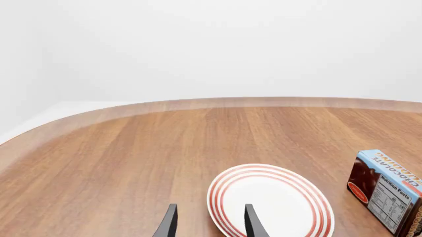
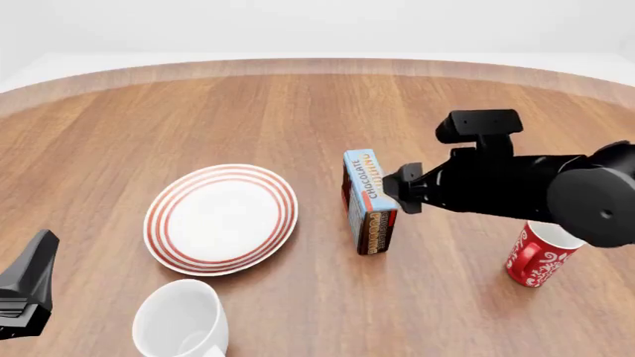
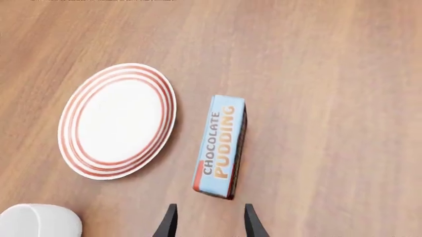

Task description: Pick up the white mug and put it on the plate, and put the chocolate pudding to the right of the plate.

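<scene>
Right wrist view: the right gripper (image 3: 207, 222) hangs open and empty just above the chocolate pudding (image 3: 221, 145), which stands beside the plate (image 3: 72, 148).

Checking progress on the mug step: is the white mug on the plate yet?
No, the white mug stands on the table beside the empty plate.
</scene>
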`<state>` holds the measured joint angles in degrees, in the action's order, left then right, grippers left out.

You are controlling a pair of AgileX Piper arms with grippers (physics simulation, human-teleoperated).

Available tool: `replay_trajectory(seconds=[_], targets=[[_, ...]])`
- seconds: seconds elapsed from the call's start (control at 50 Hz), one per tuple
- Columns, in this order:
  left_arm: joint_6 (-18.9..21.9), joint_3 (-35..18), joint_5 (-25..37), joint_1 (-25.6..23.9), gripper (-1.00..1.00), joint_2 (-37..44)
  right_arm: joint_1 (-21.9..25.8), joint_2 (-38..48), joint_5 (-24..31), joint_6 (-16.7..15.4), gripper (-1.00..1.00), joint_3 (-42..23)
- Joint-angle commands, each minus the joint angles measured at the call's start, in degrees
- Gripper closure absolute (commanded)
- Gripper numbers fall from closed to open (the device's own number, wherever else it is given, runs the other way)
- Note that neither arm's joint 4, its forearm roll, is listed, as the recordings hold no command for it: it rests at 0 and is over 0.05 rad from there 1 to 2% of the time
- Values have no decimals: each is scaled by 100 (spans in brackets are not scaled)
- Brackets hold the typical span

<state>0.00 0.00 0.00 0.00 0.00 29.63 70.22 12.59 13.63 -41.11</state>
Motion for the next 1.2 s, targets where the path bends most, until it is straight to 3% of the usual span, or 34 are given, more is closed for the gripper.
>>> replay_trajectory(seconds=[0.02, 0.06, 0.12, 0.16, 0.24, 0.74, 1.2], targets=[[0, 0, 0, 0, -100, 0, -57, -406, -325, -254, -100, 492], [0, 0, 0, 0, -100, 0, -57, -421, -361, -329, -100, 531], [0, 0, 0, 0, -100, 0, -139, -503, -499, -782, -100, 699], [0, 0, 0, 0, -100, 0, -133, -541, -565, -770, -100, 776], [0, 0, 0, 0, -100, 0, -162, -658, -745, -1124, -100, 974], [0, 0, 0, 0, -100, 0, 271, -780, -1097, -1650, -100, 1530], [0, 0, 0, 0, -100, 0, 830, -458, -1075, -1654, -100, 1363]])
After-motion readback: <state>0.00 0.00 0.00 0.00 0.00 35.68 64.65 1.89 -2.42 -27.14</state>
